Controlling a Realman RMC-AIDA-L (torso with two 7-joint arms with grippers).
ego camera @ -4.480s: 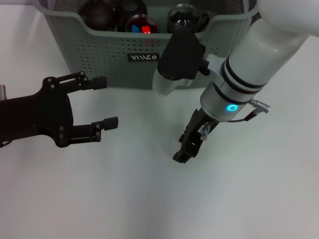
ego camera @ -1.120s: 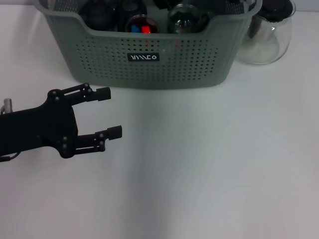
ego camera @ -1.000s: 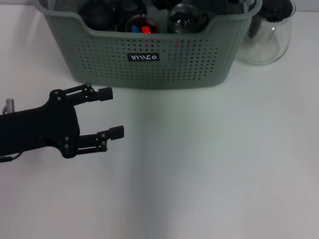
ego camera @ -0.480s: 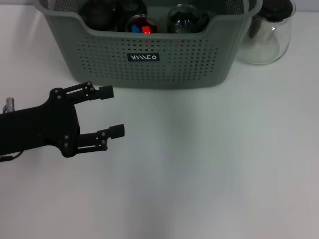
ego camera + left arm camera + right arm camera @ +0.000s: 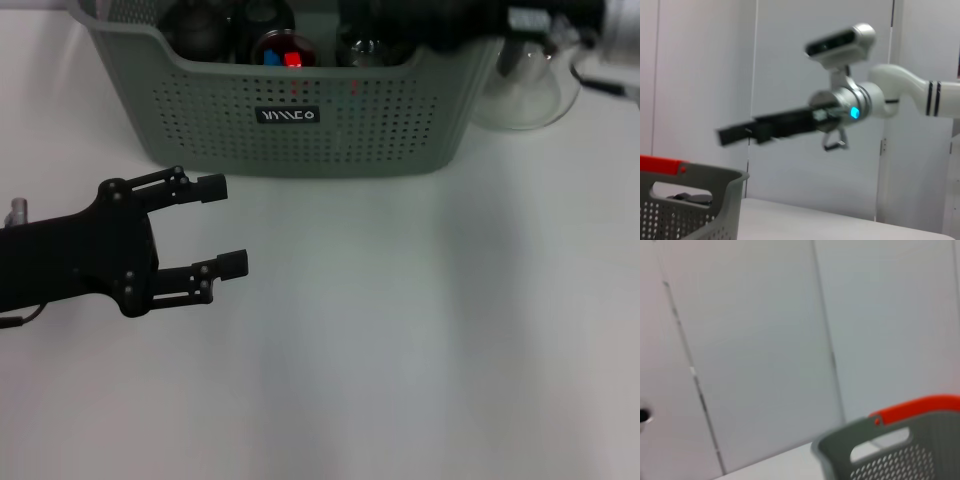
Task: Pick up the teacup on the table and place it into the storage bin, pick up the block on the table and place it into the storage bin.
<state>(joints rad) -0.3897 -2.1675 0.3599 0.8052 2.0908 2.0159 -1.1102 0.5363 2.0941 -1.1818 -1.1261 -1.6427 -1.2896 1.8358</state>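
Observation:
The grey-green storage bin stands at the back of the white table; its corner also shows in the left wrist view and the right wrist view. Inside it lie several dark round items, a glass piece and small red and blue pieces. I cannot pick out the teacup or the block among them, and neither shows on the table. My left gripper hovers open and empty in front of the bin's left part. My right gripper reaches over the bin's right back part, its black fingers blurred.
A clear glass pitcher stands just right of the bin, under the right arm. A red bar lies along the bin's side rim. White table surface stretches in front of the bin.
The right arm, out of sight half a second ago, has come in at the top right over the bin. The left gripper has stayed put, still open.

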